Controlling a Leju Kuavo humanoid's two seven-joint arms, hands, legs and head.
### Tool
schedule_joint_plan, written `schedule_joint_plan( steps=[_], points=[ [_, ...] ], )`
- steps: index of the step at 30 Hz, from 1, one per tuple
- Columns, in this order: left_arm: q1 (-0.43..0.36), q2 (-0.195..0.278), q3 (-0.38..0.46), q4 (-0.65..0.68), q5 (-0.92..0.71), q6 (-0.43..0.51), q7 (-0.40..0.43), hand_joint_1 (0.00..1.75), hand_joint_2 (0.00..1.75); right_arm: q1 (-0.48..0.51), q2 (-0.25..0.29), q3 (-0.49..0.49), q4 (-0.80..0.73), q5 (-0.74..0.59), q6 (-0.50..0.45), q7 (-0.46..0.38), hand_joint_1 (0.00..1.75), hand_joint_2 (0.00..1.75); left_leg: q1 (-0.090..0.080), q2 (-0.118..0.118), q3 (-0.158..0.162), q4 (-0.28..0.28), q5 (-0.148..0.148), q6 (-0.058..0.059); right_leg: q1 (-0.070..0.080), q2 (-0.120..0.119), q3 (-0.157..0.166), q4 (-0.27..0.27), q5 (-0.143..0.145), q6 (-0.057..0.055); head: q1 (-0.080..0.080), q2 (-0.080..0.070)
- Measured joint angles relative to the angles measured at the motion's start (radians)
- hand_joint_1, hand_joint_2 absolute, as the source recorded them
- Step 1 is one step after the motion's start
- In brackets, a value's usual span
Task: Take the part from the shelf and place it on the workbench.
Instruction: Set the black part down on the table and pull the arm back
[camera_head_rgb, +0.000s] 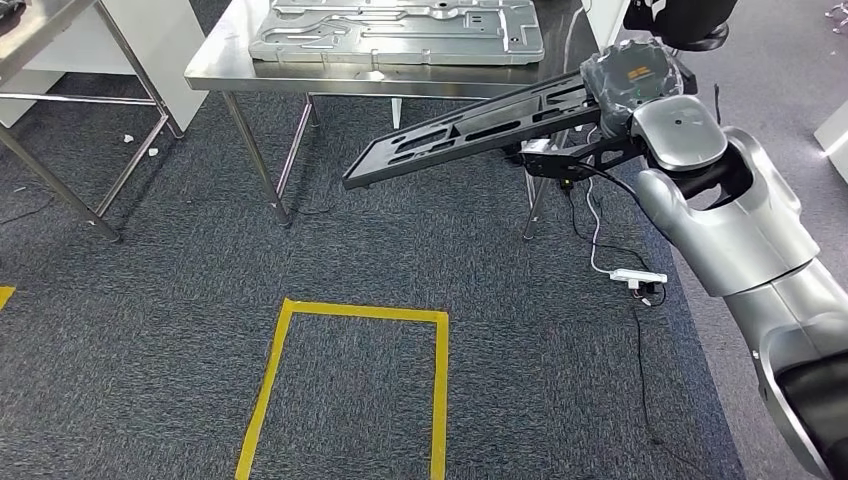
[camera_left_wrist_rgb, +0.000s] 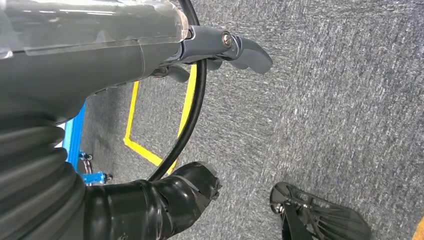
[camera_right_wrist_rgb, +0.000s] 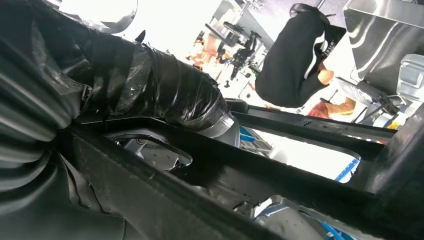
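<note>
Grey carpet fills the head view, with a yellow tape rectangle (camera_head_rgb: 350, 385) at lower centre. At the upper right the right hand (camera_head_rgb: 628, 85) is clamped on one end of a long black slotted part (camera_head_rgb: 470, 130), which slopes down toward the centre of the frame, off the floor and in front of the steel workbench (camera_head_rgb: 215, 68). On the bench top, at the upper centre, lies a grey metal plate (camera_head_rgb: 400, 30), cut off by the frame edge. A white power strip (camera_head_rgb: 638, 276) and cables lie on the carpet at the right.

The right wrist view looks along the part's dark bars (camera_right_wrist_rgb: 280, 175) from close behind; a person in black (camera_right_wrist_rgb: 295, 55) shows in the upper right, blurred, perhaps bent over. Small white lettering on the sleeve cannot be read.

The left wrist view has the left hand (camera_left_wrist_rgb: 220, 50) over bare carpet, holding nothing, with fingers partly hidden, so whether they are spread or curled I cannot tell.
</note>
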Motion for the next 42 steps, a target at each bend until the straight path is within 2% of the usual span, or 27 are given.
schedule_joint_plan(
  steps=[11, 12, 14, 15, 17, 18, 20, 21, 22, 23, 25, 26, 27, 29, 30, 32, 34, 36, 37, 38, 39, 41, 42],
  points=[
    [0.001, 0.003, 0.0, 0.0, -0.006, 0.001, -0.003, 0.0, 1.75, -0.014, -0.015, 0.037, 0.0, -0.032, -0.016, 0.016, 1.75, 1.75, 0.0, 0.0, 0.0, 0.0, 0.0, 0.0, 0.0, 0.0, 0.0, 0.0, 0.0, 0.0, 0.0, 0.0],
    [0.001, 0.004, 0.0, 0.0, -0.006, 0.002, -0.003, 0.0, 1.75, -0.015, -0.018, 0.04, 0.0, -0.037, -0.017, 0.017, 1.75, 1.75, 0.0, 0.0, -0.001, 0.003, -0.002, 0.001, -0.003, 0.001, 0.0, -0.002, 0.001, 0.001, 0.0, 0.0],
    [0.001, 0.008, 0.0, 0.0, -0.007, 0.003, -0.003, 0.0, 1.75, -0.016, -0.022, 0.045, 0.0, -0.043, -0.019, 0.018, 1.75, 1.75, -0.002, 0.001, -0.004, 0.005, -0.003, 0.012, -0.009, 0.001, 0.002, -0.009, 0.005, 0.007, 0.0, 0.0],
    [0.0, 0.009, 0.0, 0.0, -0.007, 0.003, -0.003, 0.0, 1.75, -0.017, -0.023, 0.047, 0.0, -0.044, -0.019, 0.018, 1.75, 1.75, -0.004, 0.001, 0.0, -0.001, -0.001, 0.02, -0.01, 0.002, 0.007, -0.018, 0.009, 0.012, 0.0, 0.0],
    [0.0, 0.01, 0.0, 0.0, -0.006, 0.004, -0.003, 0.0, 1.75, -0.019, -0.032, 0.049, 0.0, -0.048, -0.02, 0.018, 1.75, 1.75, 0.002, 0.006, 0.025, -0.043, 0.019, 0.035, -0.006, 0.001, 0.013, -0.02, 0.005, 0.017, 0.002, 0.0],
    [0.0, 0.01, 0.0, 0.0, -0.006, 0.004, -0.003, 0.0, 1.75, -0.021, -0.038, 0.051, 0.0, -0.051, -0.02, 0.018, 1.75, 1.75, 0.005, 0.008, 0.038, -0.064, 0.03, 0.04, -0.004, 0.001, 0.006, 0.001, -0.01, 0.018, 0.003, 0.0],
    [0.0, 0.009, 0.001, 0.0, -0.004, 0.003, -0.003, 0.0, 1.75, -0.026, -0.051, 0.057, 0.0, -0.059, -0.021, 0.018, 1.75, 1.75, 0.009, 0.012, 0.049, -0.081, 0.038, 0.044, -0.004, 0.001, -0.046, 0.106, -0.062, 0.02, 0.003, 0.0],
    [0.0, 0.009, 0.001, 0.0, -0.002, 0.002, -0.003, 0.0, 1.75, -0.026, -0.057, 0.06, 0.0, -0.062, -0.02, 0.017, 1.75, 1.75, 0.01, 0.013, 0.049, -0.079, 0.036, 0.043, -0.006, 0.002, -0.076, 0.164, -0.082, 0.024, 0.003, 0.0],
    [0.0, 0.009, 0.002, 0.0, 0.0, 0.001, -0.002, 0.0, 1.75, -0.026, -0.063, 0.063, 0.001, -0.065, -0.019, 0.015, 1.75, 1.75, 0.011, 0.013, 0.048, -0.074, 0.031, 0.04, -0.009, 0.001, -0.098, 0.202, -0.088, 0.028, 0.003, 0.0],
    [0.001, 0.009, 0.002, 0.0, 0.003, -0.001, -0.002, 0.0, 1.75, -0.025, -0.067, 0.067, 0.002, -0.067, -0.018, 0.014, 1.75, 1.75, 0.014, 0.012, 0.048, -0.066, 0.025, 0.036, -0.013, 0.0, -0.102, 0.205, -0.076, 0.033, 0.003, 0.0],
    [0.002, 0.01, 0.004, 0.0, 0.008, -0.004, -0.002, 0.0, 1.75, -0.026, -0.073, 0.073, 0.003, -0.072, -0.014, 0.011, 1.75, 1.75, 0.024, 0.012, 0.047, -0.041, 0.004, 0.019, -0.022, -0.006, -0.056, 0.105, -0.017, 0.046, 0.003, 0.0],
    [0.002, 0.013, 0.005, 0.0, 0.012, -0.005, -0.002, 0.0, 1.75, -0.027, -0.076, 0.077, 0.003, -0.075, -0.012, 0.01, 1.75, 1.75, 0.025, 0.011, 0.043, -0.026, -0.008, 0.008, -0.023, -0.007, -0.031, 0.055, 0.002, 0.051, 0.005, 0.0],
    [0.001, 0.015, 0.007, 0.0, 0.018, -0.006, -0.002, 0.0, 1.75, -0.029, -0.079, 0.082, 0.003, -0.08, -0.009, 0.009, 1.75, 1.75, 0.025, 0.01, 0.039, -0.013, -0.018, -0.002, -0.022, -0.005, -0.015, 0.023, 0.009, 0.046, 0.006, 0.0],
    [-0.001, 0.016, 0.013, 0.0, 0.029, -0.008, -0.002, 0.0, 1.75, -0.031, -0.084, 0.09, 0.004, -0.093, -0.005, 0.008, 1.75, 1.75, 0.021, 0.008, 0.032, -0.002, -0.027, -0.016, -0.017, 0.001, -0.018, 0.024, -0.002, 0.024, 0.006, 0.0],
    [-0.002, 0.014, 0.016, 0.001, 0.033, -0.01, -0.002, 0.0, 1.75, -0.032, -0.086, 0.094, 0.004, -0.1, -0.004, 0.008, 1.75, 1.75, 0.022, 0.008, 0.032, -0.002, -0.029, -0.019, -0.016, 0.004, -0.02, 0.026, -0.005, 0.009, 0.005, 0.0],
    [-0.003, 0.012, 0.02, 0.001, 0.037, -0.011, -0.001, 0.0, 1.75, -0.034, -0.089, 0.099, 0.003, -0.108, -0.003, 0.008, 1.75, 1.75, 0.026, 0.007, 0.028, 0.011, -0.042, -0.022, -0.014, 0.006, -0.02, 0.027, -0.009, -0.008, 0.003, 0.0],
    [-0.003, 0.012, 0.024, 0.001, 0.037, -0.011, -0.002, 0.0, 1.75, -0.037, -0.092, 0.101, 0.002, -0.111, -0.003, 0.008, 1.75, 1.75, 0.024, 0.004, -0.015, 0.099, -0.089, -0.017, -0.01, 0.007, -0.016, 0.025, -0.011, -0.021, 0.002, 0.0],
    [-0.002, 0.013, 0.027, 0.001, 0.039, -0.012, -0.002, 0.0, 1.75, -0.039, -0.095, 0.106, 0.003, -0.113, -0.004, 0.01, 1.75, 1.75, 0.015, 0.001, -0.092, 0.237, -0.14, -0.007, -0.001, 0.008, -0.015, 0.025, -0.015, -0.029, 0.002, 0.0],
    [-0.001, 0.013, 0.028, 0.001, 0.041, -0.013, -0.002, 0.0, 1.75, -0.038, -0.095, 0.111, 0.003, -0.114, -0.004, 0.011, 1.75, 1.75, 0.011, 0.0, -0.123, 0.283, -0.146, 0.0, 0.005, 0.011, -0.013, 0.025, -0.016, -0.033, 0.002, 0.0],
    [0.0, 0.013, 0.03, 0.001, 0.043, -0.014, -0.002, 0.0, 1.75, -0.038, -0.096, 0.117, 0.003, -0.115, -0.004, 0.011, 1.75, 1.75, 0.005, -0.001, -0.138, 0.295, -0.133, 0.009, 0.012, 0.013, -0.011, 0.025, -0.018, -0.036, 0.002, 0.0],
    [0.001, 0.013, 0.03, 0.001, 0.045, -0.015, -0.002, 0.0, 1.75, -0.038, -0.097, 0.122, 0.003, -0.117, -0.004, 0.011, 1.75, 1.75, -0.001, -0.002, -0.134, 0.267, -0.101, 0.021, 0.018, 0.016, -0.006, 0.025, -0.021, -0.039, 0.002, 0.0],
    [0.001, 0.015, 0.032, 0.001, 0.048, -0.016, -0.002, 0.0, 1.75, -0.038, -0.1, 0.13, 0.003, -0.121, -0.005, 0.01, 1.75, 1.75, -0.018, -0.006, -0.09, 0.147, -0.022, 0.055, 0.029, 0.02, 0.005, 0.024, -0.027, -0.043, 0.003, 0.0],
    [0.001, 0.015, 0.033, 0.002, 0.048, -0.017, -0.002, 0.0, 1.75, -0.04, -0.102, 0.132, 0.003, -0.123, -0.005, 0.01, 1.75, 1.75, -0.026, -0.009, -0.068, 0.092, 0.003, 0.07, 0.031, 0.022, 0.009, 0.023, -0.028, -0.041, 0.004, 0.0]
  ],
)
